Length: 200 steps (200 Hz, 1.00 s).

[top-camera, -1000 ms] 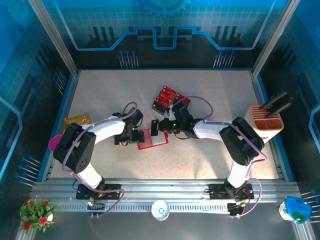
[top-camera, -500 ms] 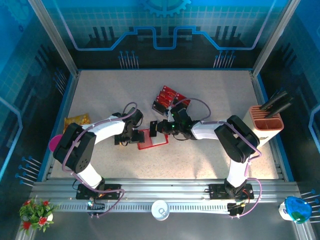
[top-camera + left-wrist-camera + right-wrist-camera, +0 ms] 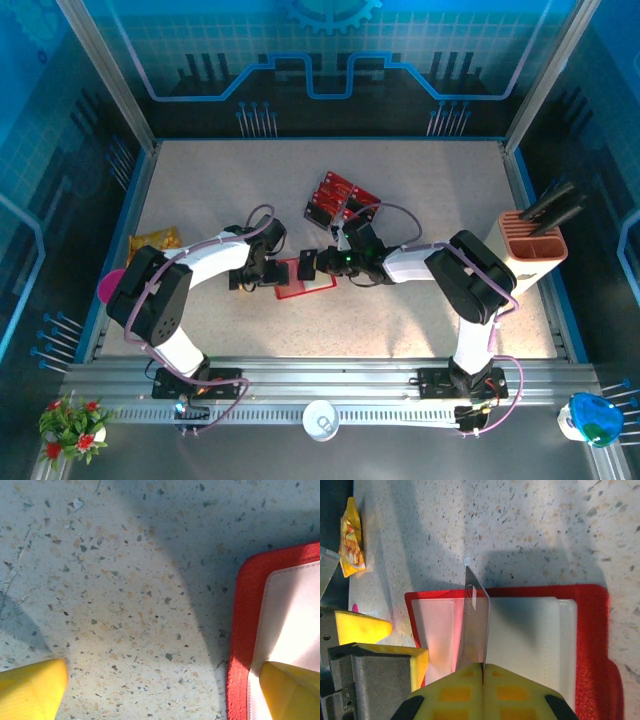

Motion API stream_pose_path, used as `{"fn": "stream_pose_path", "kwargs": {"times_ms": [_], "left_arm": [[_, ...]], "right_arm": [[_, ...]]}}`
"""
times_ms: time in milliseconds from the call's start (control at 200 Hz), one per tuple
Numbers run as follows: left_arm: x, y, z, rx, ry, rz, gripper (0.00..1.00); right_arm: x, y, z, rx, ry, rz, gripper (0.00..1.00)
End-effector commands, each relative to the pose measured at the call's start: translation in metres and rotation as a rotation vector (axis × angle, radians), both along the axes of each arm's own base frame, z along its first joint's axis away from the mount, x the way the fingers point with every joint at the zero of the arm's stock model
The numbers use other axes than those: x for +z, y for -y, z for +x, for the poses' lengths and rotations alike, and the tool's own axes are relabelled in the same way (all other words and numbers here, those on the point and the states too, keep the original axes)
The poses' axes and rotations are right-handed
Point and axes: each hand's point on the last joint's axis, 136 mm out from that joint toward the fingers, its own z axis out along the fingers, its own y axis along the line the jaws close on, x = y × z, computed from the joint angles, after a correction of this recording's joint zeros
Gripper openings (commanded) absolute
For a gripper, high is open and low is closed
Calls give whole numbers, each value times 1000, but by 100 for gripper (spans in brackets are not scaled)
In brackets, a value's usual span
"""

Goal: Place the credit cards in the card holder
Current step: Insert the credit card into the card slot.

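Speckled beige table (image 3: pixel 200 180) within blue walls (image 3: pixel 330 50) bears the card holder (image 3: pixel 316 284)

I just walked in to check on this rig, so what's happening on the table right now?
The right gripper is shut on one credit card, held on edge above the pale pockets of the open card holder. As far as shows, it is not yet in a pocket. The left gripper is open at the holder's left edge, one finger over a pocket and the other over the table, apparently steadying it. The other credit cards lie piled farther back.
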Motion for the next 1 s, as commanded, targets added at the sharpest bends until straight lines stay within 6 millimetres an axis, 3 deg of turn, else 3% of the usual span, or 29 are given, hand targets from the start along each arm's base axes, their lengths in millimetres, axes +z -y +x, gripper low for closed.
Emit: {"fn": "stream_pose_path", "kwargs": {"times_ms": [0, 385, 415, 996], "left_arm": [[-6, -3, -9, -19, -38, 30, 99], [-7, -2, -7, -22, -41, 30, 99], [-7, -2, -7, -22, -39, 30, 99], [-8, -1, -5, -26, -41, 27, 99]], "right_arm": [[-14, -2, -13, 54, -28, -10, 0], [-24, -1, -26, 148, -91, -24, 0], [-17, -5, -21, 154, -81, -20, 0], [-23, 3, -25, 229, -136, -64, 0]]}}
